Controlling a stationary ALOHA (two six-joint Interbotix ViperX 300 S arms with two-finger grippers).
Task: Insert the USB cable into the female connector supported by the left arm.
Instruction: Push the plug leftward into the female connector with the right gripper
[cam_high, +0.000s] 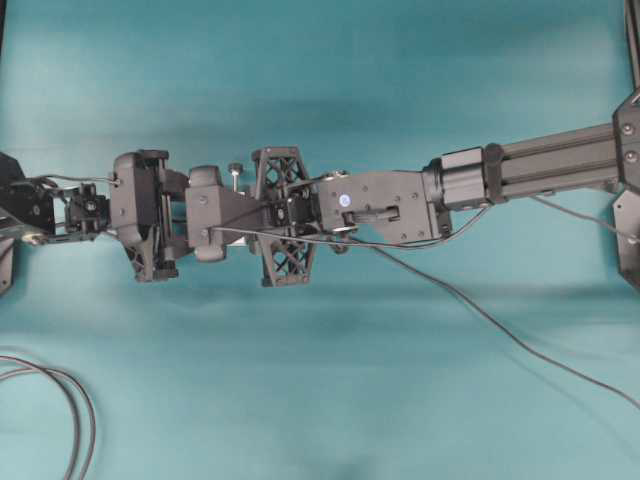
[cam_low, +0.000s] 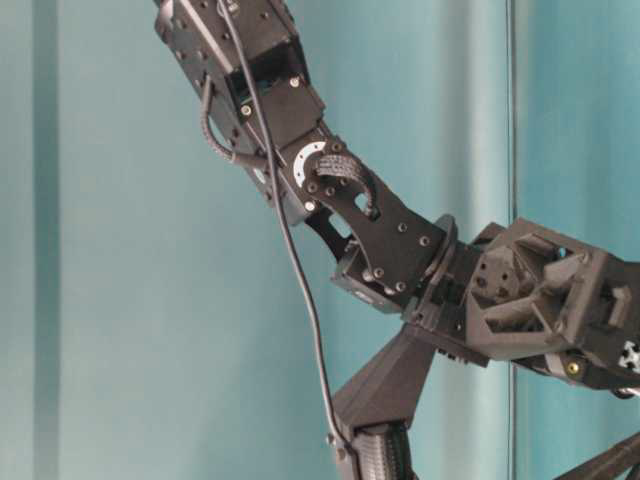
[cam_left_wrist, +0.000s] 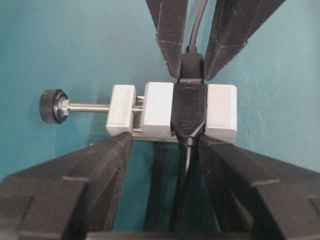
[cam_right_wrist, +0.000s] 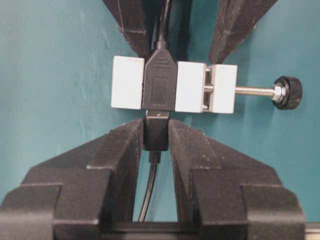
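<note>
In the left wrist view, the left gripper (cam_left_wrist: 165, 145) is clasping the female connector (cam_left_wrist: 172, 114) from below, its two wedge fingers (cam_left_wrist: 95, 165) pressing against the white block's underside at either flank of the black socket body. The block's long axis is running across the picture from nine to three o'clock, with the pin and its dark round knob (cam_left_wrist: 53, 106) sticking out toward nine o'clock. The socket's own black cable (cam_left_wrist: 182, 185) is trailing toward six o'clock between the fingers.

The right gripper (cam_left_wrist: 191, 55) is coming in from twelve o'clock, clenched on the plug of the USB cable (cam_left_wrist: 191, 67). The plug's long axis is lying along the twelve-to-six line, its tip pointing toward six o'clock and meeting the socket's upper edge; how deep the metal tip is sitting cannot be told.

The right wrist view is showing the mirror arrangement: the right gripper (cam_right_wrist: 156, 135) at six o'clock squeezing the plug (cam_right_wrist: 156, 131), which is pointing toward twelve o'clock into the connector (cam_right_wrist: 174, 90), knob at three o'clock.

From overhead, both arms are meeting nose to nose left of the centre above the teal table (cam_high: 320, 80), the left arm (cam_high: 150, 210) reaching from nine o'clock, and a looped black cable (cam_high: 75, 410) is lying at seven o'clock.
</note>
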